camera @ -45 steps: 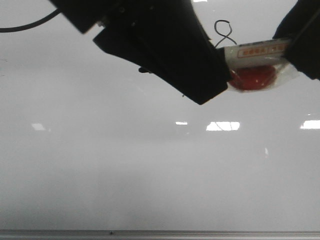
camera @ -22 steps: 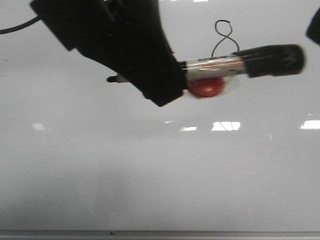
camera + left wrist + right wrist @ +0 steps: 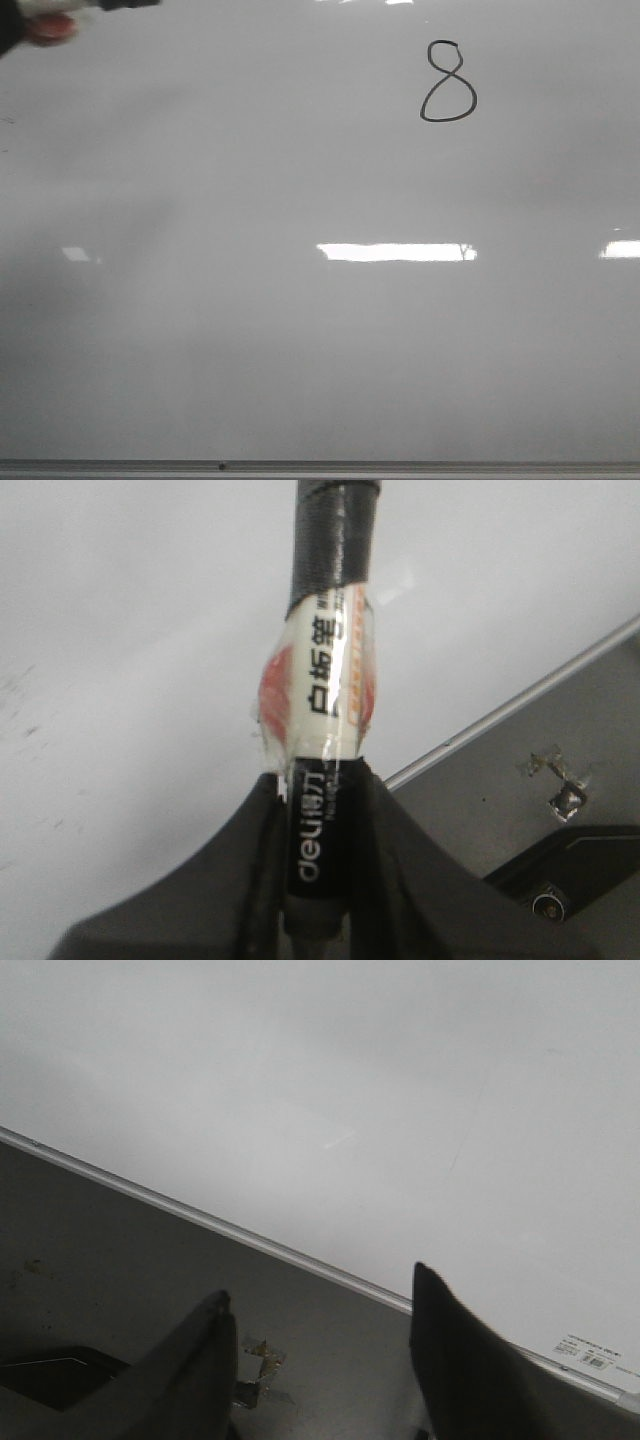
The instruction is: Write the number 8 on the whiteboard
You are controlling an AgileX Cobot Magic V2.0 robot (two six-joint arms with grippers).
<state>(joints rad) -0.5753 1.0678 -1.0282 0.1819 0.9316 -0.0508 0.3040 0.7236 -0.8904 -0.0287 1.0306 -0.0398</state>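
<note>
A hand-drawn black number 8 [image 3: 448,82] stands at the upper right of the glossy pale whiteboard [image 3: 300,340], which fills the front view. My left gripper [image 3: 322,780] is shut on a black marker [image 3: 325,680] with a white label and red tape; the marker points away over the whiteboard [image 3: 120,630]. In the front view only a bit of that marker [image 3: 50,18] shows at the top left corner. My right gripper [image 3: 322,1290] is open and empty, over the board's edge rail [image 3: 300,1257]; it is out of the front view.
The grey metal bottom rail [image 3: 320,467] runs along the lower edge in the front view. Bright light reflections [image 3: 397,252] lie across the board's middle. Beyond the board's edge a dark grey surface [image 3: 120,1250] shows, with a black fitting [image 3: 560,870] on it.
My left arm with the marker has withdrawn from the middle of the board to the top left corner. The right arm has left the front view. The 8 is now fully uncovered.
</note>
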